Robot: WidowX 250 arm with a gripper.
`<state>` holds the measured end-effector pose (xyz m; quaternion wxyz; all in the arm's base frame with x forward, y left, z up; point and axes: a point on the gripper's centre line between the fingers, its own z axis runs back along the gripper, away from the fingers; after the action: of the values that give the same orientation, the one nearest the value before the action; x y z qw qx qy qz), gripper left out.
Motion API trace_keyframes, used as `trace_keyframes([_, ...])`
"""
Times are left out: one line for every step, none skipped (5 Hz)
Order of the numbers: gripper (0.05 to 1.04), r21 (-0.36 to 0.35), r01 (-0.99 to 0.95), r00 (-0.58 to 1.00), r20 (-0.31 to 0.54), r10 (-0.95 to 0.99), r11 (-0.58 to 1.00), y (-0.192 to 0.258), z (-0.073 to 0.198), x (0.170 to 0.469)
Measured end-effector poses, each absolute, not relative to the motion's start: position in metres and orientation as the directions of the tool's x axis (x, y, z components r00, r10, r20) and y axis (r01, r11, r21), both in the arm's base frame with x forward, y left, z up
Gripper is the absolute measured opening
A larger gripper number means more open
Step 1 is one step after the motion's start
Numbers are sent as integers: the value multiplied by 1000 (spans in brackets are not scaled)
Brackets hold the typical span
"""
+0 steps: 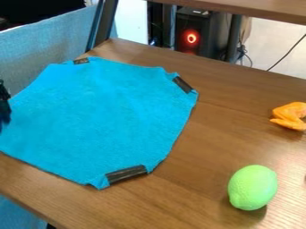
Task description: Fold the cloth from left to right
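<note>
Green lime, flat blue cloth.

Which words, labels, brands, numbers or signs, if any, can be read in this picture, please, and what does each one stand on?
None can be read.
Bright blue cloth and its dark corner strips: no readable text.
Bumpy green toy fruit and orange toy piece: no readable text.
Black computer case: pale marks on top, too small to read; its red glow is a ring-shaped light.
</note>
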<state>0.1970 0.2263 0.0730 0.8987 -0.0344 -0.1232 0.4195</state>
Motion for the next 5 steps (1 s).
trace_keyframes([665,-140,-750,619,196,761,646,230,71,196])
trace_keyframes([363,-132,-754,618,189,763,643,231,70,195])
trace_keyframes([155,-140,-745,631,170,757,652,231,74,193])
trace_keyframes([66,-184,-750,614,167,772,636,241,86,189])
trace_keyframes([54,-239,-745,612,129,780,623,233,101,201])
